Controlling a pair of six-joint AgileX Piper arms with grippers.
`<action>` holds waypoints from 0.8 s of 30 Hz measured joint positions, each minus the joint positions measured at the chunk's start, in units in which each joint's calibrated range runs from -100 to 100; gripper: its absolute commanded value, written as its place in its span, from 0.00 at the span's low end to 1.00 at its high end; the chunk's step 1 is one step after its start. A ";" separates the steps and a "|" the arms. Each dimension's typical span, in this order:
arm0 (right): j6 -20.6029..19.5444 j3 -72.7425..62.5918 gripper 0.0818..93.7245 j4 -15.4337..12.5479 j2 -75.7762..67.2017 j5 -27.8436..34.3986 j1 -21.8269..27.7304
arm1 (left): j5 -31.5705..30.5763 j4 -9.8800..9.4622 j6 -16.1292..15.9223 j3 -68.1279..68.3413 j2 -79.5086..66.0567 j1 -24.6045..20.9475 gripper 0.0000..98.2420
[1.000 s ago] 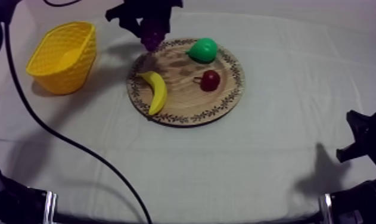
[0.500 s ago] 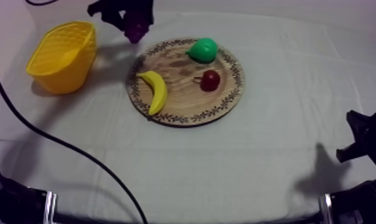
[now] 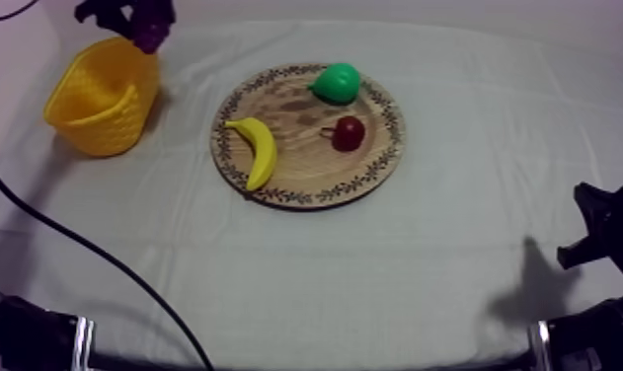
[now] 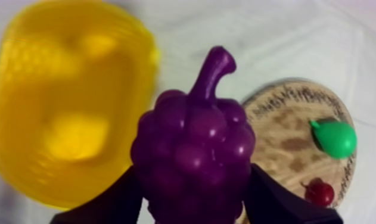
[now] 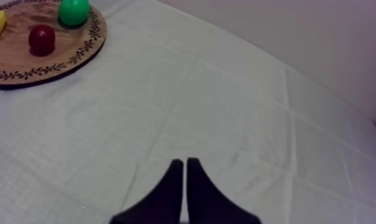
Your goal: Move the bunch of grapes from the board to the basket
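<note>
Our left jaws grip the bunch of grapes (image 4: pixel 193 161) in the air at the one-o'clock rim of the yellow basket (image 3: pixel 103 123) — well off the wooden board (image 3: pixel 300 163), which lies at the basket's three o'clock. Our right jaws rest closed on nothing over the worktop (image 5: pixel 226 107).

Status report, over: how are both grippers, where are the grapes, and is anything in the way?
Left gripper shut on grapes, in the air at yellow basket rim, not yet inside. Right gripper shut, low over cloth. Nothing in the way.
</note>
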 measured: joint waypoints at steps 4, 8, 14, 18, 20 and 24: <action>0.00 0.00 0.00 0.00 0.00 0.00 0.00 | 0.63 -0.59 -0.98 0.49 -0.98 -2.94 0.53; 0.00 0.00 0.00 0.00 0.00 0.00 0.00 | 0.86 -1.19 -1.65 1.46 -1.98 -5.66 0.53; 0.00 0.00 0.00 0.00 0.00 0.00 0.00 | 0.99 -1.59 -2.53 3.17 -2.60 -9.30 0.53; 0.00 0.00 0.00 0.00 0.00 0.00 0.00 | 0.89 -1.74 -2.89 3.26 -2.17 -10.54 0.53; 0.00 0.00 0.00 0.00 0.00 0.00 0.00 | 0.89 -1.79 -2.96 3.03 -1.58 -10.65 0.53; 0.00 0.00 0.00 0.00 0.00 0.00 0.00 | 0.65 -1.71 -2.96 2.88 0.09 -10.62 0.53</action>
